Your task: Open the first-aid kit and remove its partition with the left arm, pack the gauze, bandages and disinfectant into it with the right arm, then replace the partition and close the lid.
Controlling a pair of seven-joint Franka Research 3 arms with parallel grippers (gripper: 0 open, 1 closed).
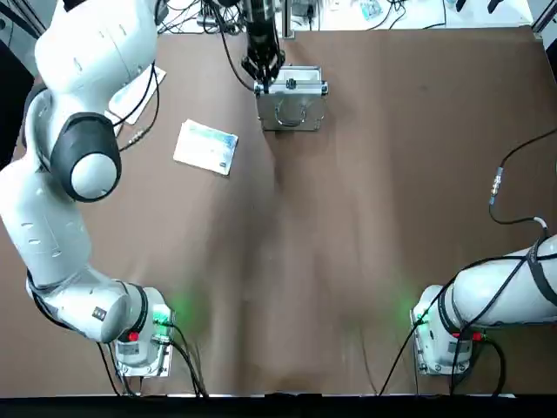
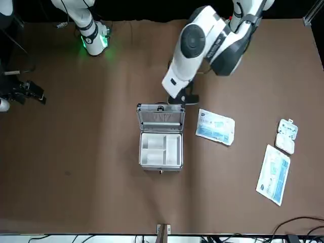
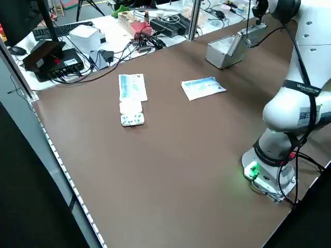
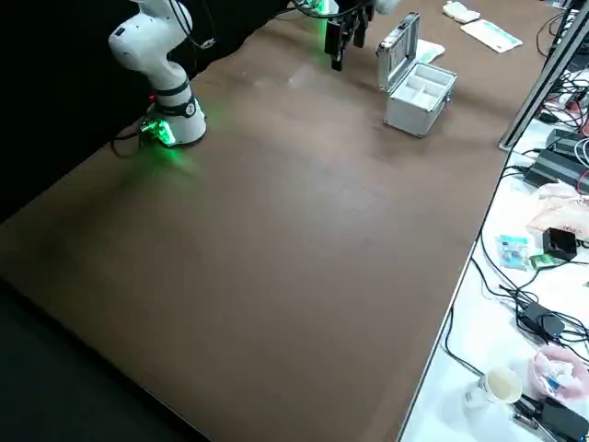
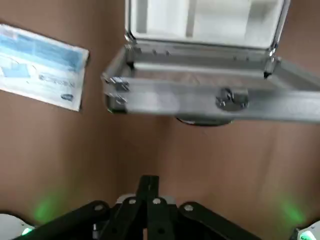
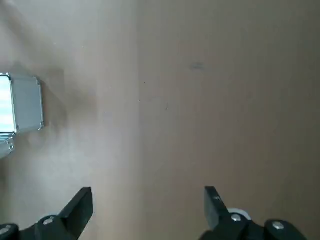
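1. First-aid kit case sits on the far-centre part of the table, away from the arm bases. Its lid is raised, standing roughly upright on the side nearest the robot; the open side faces away from the arms, towards the front camera. Curved handle shows on the lid's outer face in the top view.
2. Partition – pale cream tray – lies seated in the case, filling it, its shallow compartments facing up. No contents can be made out in the compartments.
3. Left gripper hangs just behind the raised lid, at its top edge, left arm reaching far across the table. Left wrist view: fingers pressed together, nothing between them.
4. Right gripper is up off the table at the robot's right side – fingers spread wide over bare cloth, holding nothing. Right arm is folded back near its base.
5. Surface: brown table. To the robot's left of the case lies a flat white-and-blue printed packet, just beside it; farther left a small white blister pack and a long, flat white-and-blue packet, well apart from the case.
6. Room: beyond the table's far edge, a bench with cables and electronics.
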